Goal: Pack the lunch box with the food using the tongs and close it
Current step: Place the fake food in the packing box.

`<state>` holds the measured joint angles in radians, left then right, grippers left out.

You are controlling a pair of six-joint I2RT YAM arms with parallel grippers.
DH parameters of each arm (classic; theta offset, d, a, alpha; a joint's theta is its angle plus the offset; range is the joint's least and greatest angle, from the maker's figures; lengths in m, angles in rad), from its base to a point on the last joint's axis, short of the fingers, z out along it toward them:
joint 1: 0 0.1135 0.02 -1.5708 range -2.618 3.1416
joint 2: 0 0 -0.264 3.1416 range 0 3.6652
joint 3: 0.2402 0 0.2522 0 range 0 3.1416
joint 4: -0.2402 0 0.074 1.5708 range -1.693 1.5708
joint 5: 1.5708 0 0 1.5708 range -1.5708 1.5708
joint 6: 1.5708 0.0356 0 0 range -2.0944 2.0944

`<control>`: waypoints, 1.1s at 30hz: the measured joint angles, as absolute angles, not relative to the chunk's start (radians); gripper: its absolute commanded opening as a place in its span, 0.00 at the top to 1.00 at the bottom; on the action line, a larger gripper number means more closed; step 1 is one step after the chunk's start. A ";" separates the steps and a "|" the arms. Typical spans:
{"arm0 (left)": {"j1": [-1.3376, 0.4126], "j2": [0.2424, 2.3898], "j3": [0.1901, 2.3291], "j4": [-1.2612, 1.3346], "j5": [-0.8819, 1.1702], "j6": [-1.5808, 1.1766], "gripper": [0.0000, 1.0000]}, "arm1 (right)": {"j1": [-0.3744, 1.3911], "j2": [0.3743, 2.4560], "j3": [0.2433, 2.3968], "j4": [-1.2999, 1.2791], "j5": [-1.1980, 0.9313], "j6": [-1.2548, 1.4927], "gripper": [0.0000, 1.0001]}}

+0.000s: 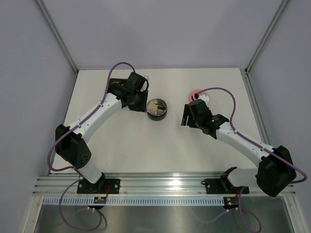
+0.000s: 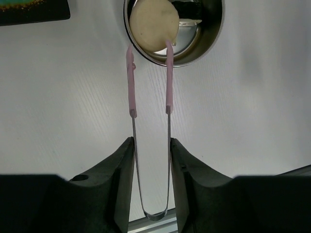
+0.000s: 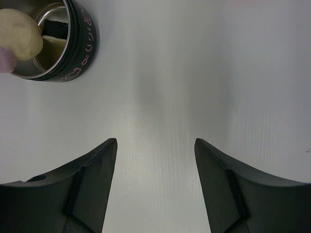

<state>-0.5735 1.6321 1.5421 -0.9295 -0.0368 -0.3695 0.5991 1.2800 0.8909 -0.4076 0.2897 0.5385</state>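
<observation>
Left wrist view shows the left jaws clamped on the tongs [image 2: 167,87] near their joined end, with the pink tips apart at a round cream piece of food [image 2: 151,24] lying inside the lunch box [image 2: 209,46]. The lunch box is a small shiny steel tin, black with pink marks outside, standing open in the middle of the worktop [image 2: 243,121] with something pale inside. The right jaws stand wide apart and empty to its right, near the pink lid [image 1: 195,93], probably waiting to close it.
</observation>
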 measured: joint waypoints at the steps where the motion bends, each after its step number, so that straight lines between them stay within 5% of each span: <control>1: -0.574 1.630 1.542 -0.924 -0.036 -0.372 0.72 | 0.599 1.280 0.891 -0.407 0.288 0.539 0.27; 15: -0.581 1.625 1.559 -0.903 -0.033 -0.379 0.95 | 0.599 1.280 0.891 -0.407 0.277 0.539 0.27; 33: -0.585 1.633 1.635 -0.896 -0.031 -0.378 1.00 | 0.599 1.290 0.891 -0.394 0.269 0.539 0.27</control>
